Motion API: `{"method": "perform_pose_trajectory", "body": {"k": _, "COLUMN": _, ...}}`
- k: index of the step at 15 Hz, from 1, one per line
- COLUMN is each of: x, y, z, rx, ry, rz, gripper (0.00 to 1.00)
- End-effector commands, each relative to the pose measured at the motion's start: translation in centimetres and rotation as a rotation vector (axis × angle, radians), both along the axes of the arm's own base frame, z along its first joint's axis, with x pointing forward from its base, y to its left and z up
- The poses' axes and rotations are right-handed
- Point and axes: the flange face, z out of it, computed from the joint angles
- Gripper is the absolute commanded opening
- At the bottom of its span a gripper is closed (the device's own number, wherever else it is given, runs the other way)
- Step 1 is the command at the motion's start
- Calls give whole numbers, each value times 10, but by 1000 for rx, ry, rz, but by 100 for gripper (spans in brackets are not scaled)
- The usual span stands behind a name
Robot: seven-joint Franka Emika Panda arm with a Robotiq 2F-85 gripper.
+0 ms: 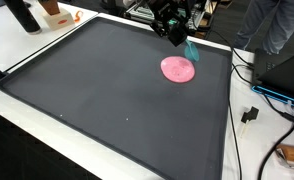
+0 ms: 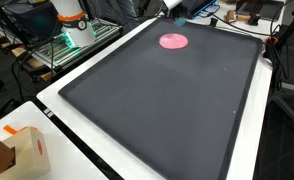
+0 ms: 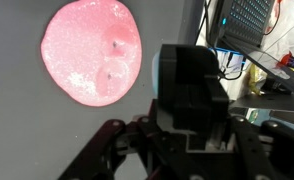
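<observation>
Robotiq gripper point(image 1: 177, 38) hovers over the far edge of the black rectangular rubber mat point(image 1: 87, 95), close enough for top-down access to the flat pink round speckled disc point(image 1: 178, 69) lying just beside it. Jaws about half open, holding a teal object

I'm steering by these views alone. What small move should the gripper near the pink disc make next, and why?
Probably a short sideways shift to centre over the pink disc: in the wrist view it lies off to the upper left, and the gripper hangs beside it above the dark mat.
</observation>
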Motion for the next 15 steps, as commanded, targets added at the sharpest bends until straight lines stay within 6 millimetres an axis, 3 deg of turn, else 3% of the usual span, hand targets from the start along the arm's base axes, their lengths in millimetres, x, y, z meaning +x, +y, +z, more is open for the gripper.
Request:
{"method": "perform_pose_trajectory", "body": {"k": 1, "x": -6, "y": -10, "z": 1, "rx": 47, "ry": 4, "rz": 0, "gripper": 26}}
{"method": "perform_pose_trajectory", "body": {"k": 9, "x": -4, "y": -14, "z": 18, "rx": 7, "ry": 35, "rz": -19, "gripper": 26}}
{"method": "perform_pose_trajectory", "body": {"k": 15, "x": -2, "y": -4, "z": 48, "rx": -90, "ry": 60, "rz": -48, "gripper": 26}}
